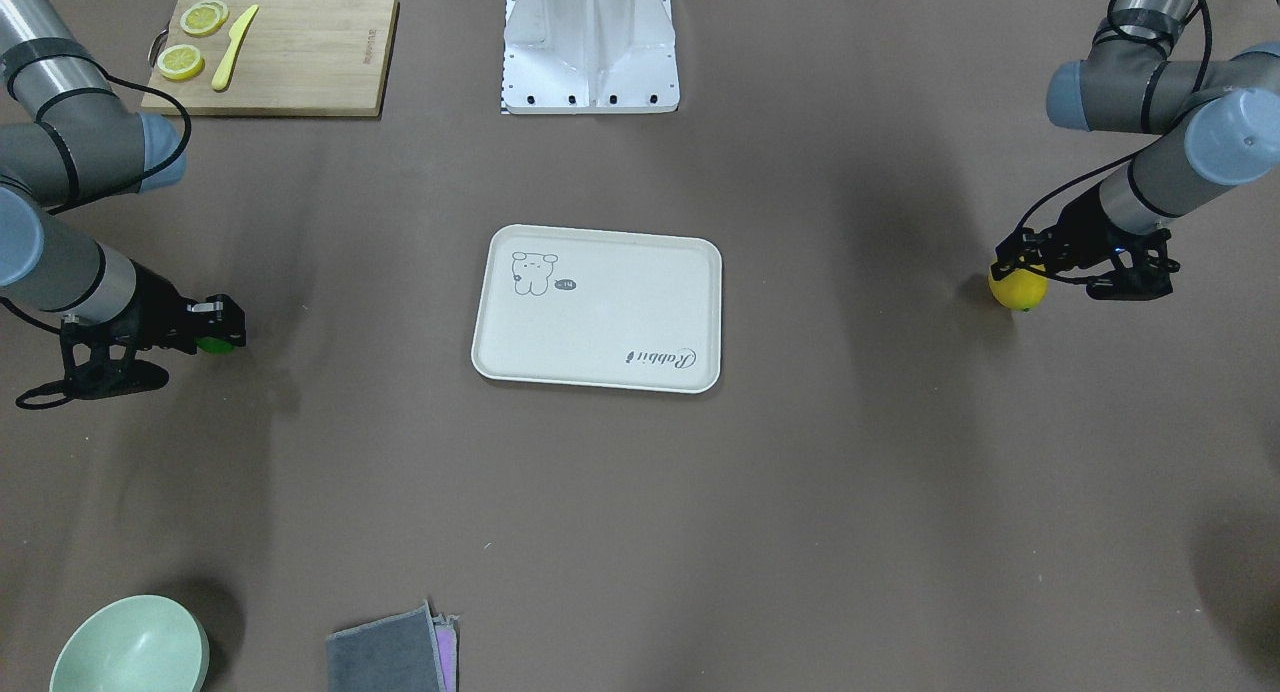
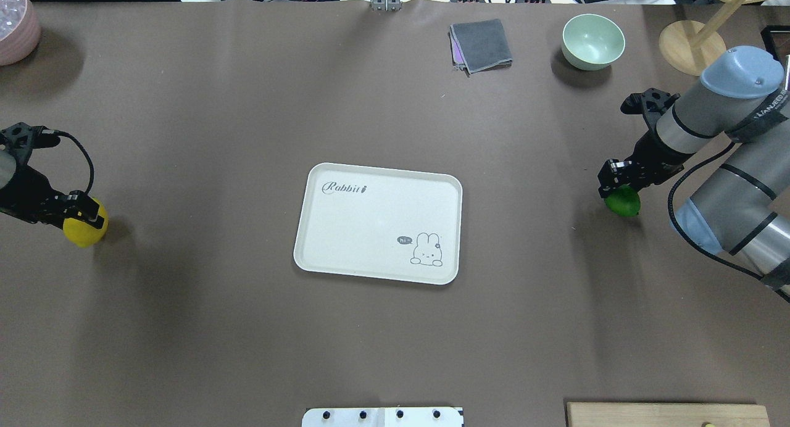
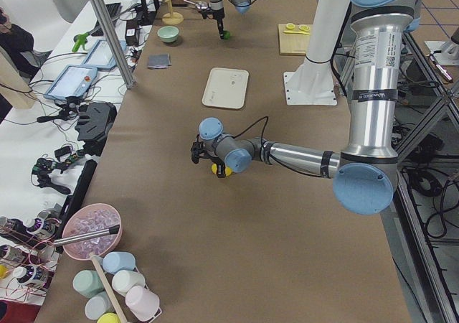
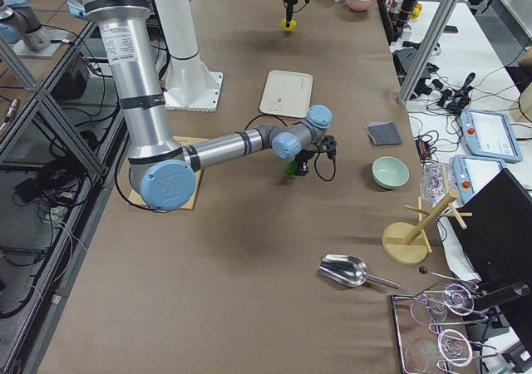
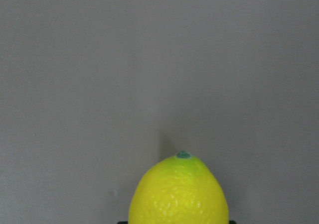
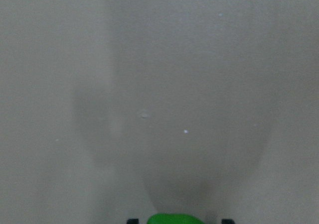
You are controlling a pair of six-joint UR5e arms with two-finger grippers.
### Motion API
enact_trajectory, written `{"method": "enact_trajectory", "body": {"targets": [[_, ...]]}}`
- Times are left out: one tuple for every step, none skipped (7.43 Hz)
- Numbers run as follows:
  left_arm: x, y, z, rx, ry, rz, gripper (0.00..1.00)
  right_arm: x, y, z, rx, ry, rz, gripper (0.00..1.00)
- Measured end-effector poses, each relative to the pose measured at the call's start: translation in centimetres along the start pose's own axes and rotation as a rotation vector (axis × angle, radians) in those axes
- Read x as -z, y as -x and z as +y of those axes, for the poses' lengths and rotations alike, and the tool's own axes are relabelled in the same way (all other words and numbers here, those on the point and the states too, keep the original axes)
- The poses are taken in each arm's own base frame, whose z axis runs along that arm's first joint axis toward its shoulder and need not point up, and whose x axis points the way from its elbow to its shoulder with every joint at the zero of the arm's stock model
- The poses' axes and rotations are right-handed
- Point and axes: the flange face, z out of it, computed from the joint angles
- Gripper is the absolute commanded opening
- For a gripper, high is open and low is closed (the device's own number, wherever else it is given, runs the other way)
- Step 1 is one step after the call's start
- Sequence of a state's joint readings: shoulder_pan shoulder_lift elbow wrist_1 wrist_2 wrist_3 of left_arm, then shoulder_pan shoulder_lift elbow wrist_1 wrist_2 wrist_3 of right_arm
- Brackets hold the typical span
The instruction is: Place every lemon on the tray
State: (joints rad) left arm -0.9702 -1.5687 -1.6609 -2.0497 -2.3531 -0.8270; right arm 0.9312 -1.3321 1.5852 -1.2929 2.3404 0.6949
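The off-white tray (image 2: 376,223) lies flat at the table's middle, with nothing on it; it also shows in the front view (image 1: 600,307). My left gripper (image 2: 83,214) is shut on the yellow lemon (image 2: 86,231) at the table's far left, well apart from the tray. The left wrist view shows that lemon (image 5: 178,194) held between the fingers. My right gripper (image 2: 617,189) is shut on the green lemon (image 2: 623,202) at the far right. Only its top (image 6: 172,218) shows in the right wrist view, with a broad shadow on the table below.
A wooden cutting board (image 1: 290,62) with lemon slices (image 1: 203,18) and a yellow knife (image 1: 234,47) lies near the robot base (image 1: 590,42). A green bowl (image 2: 593,41), a grey cloth (image 2: 481,44) and a wooden stand (image 2: 691,44) stand at the far edge.
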Motion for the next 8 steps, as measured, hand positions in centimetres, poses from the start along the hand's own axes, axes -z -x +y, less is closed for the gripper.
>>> {"method": "enact_trajectory", "body": {"targets": [[1.5, -0.8, 0.1, 0.007, 0.005, 0.009, 0.0, 1.1, 2.6, -0.3, -0.01, -0.002, -0.04, 0.16], [3.2, -1.3, 0.1, 0.006, 0.011, 0.016, 0.0, 1.7, 5.3, -0.8, -0.039, -0.004, -0.068, 0.16], [5.0, -1.8, 0.2, 0.003, 0.015, 0.015, 0.0, 1.9, 7.8, -1.2, -0.06, -0.005, -0.086, 0.16], [6.7, -2.8, 0.5, -0.003, 0.021, 0.009, 0.0, 1.8, 10.3, -1.4, -0.072, -0.004, -0.099, 0.16], [8.3, -4.0, 0.9, -0.009, 0.026, 0.003, 0.0, 1.7, 12.9, -1.5, -0.069, 0.0, -0.113, 0.18], [9.9, -5.8, 0.8, -0.012, 0.026, -0.001, 0.0, 1.5, 15.7, -1.4, -0.053, 0.006, -0.129, 0.21], [11.6, -8.1, 0.0, -0.01, 0.024, -0.004, 0.0, 1.2, 18.5, -1.3, -0.034, 0.014, -0.143, 0.21], [13.5, -11.1, -1.3, -0.003, 0.024, -0.01, 0.0, 0.6, 21.8, -1.3, -0.006, 0.018, -0.153, 0.21]]}}
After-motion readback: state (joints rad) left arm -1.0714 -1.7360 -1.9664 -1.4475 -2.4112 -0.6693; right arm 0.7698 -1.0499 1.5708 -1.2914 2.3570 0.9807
